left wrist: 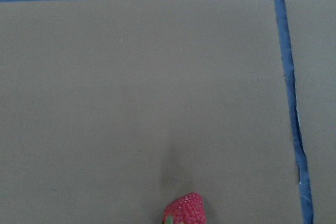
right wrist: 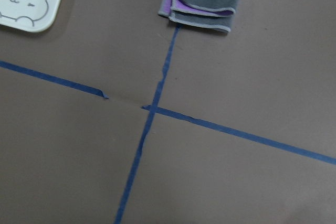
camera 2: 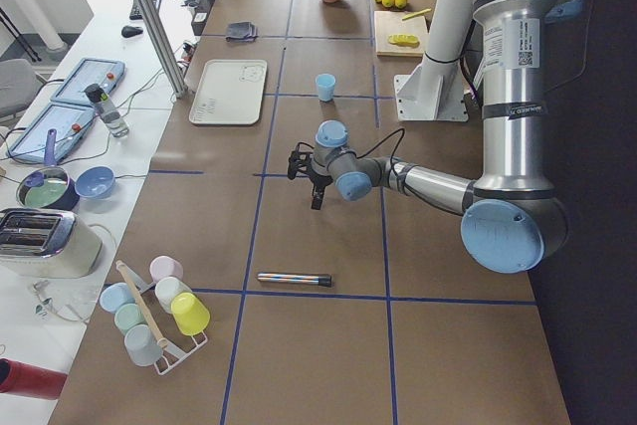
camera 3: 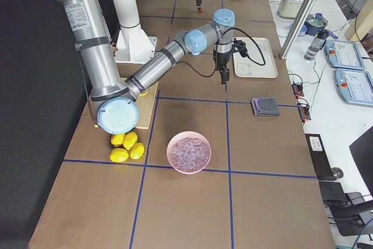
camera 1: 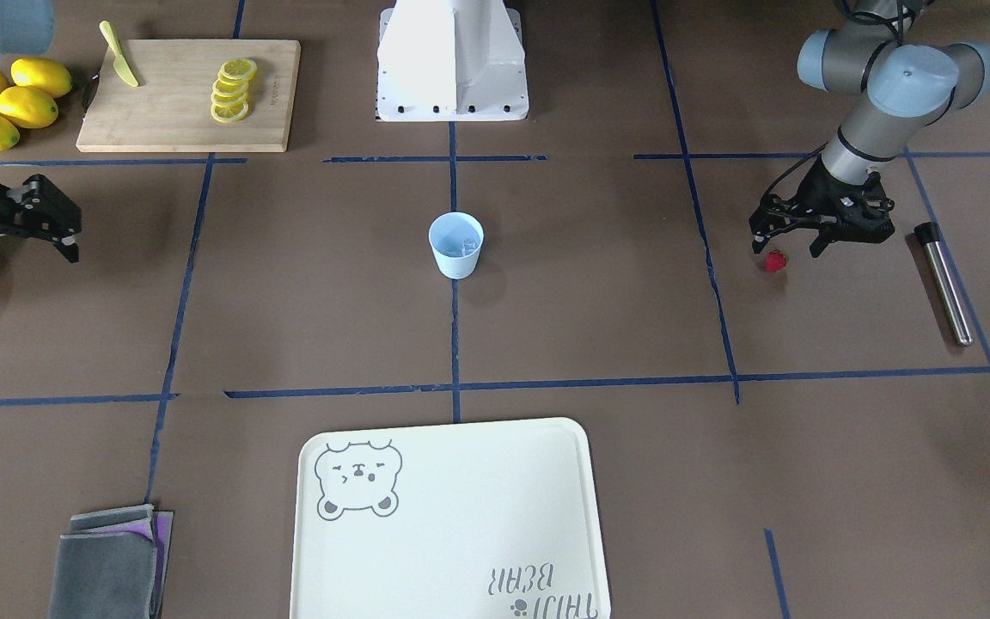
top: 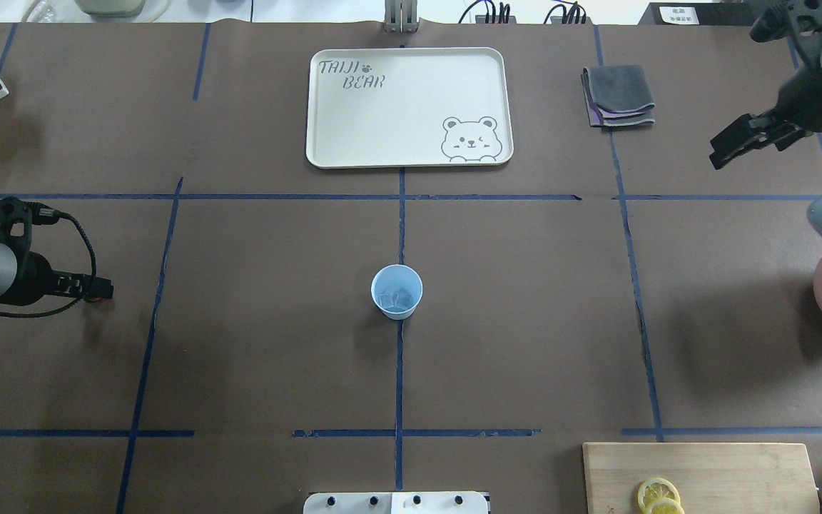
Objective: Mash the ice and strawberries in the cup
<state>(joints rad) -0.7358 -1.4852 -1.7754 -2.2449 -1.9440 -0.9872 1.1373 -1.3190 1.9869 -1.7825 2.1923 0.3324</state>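
Exterior front-facing view: left gripper [camera 1: 785, 249], fingers spread, sits low over the strawberry [camera 1: 775, 261] on the worktop's [camera 1: 598, 301] right side. Metal rod [camera 1: 944, 284] lies just outboard. Cup [camera 1: 458, 262] holding ice [camera 1: 461, 243] stands mid-worktop, with bare surface between it and the berry. Right gripper [camera 1: 61, 236] is at the left edge; its fingers are apart.

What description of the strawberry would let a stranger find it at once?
Find the left arm reaching low over the table. Under its end effector is the strawberry. It is the one small red thing there; the steel rod nearby is long and silver.
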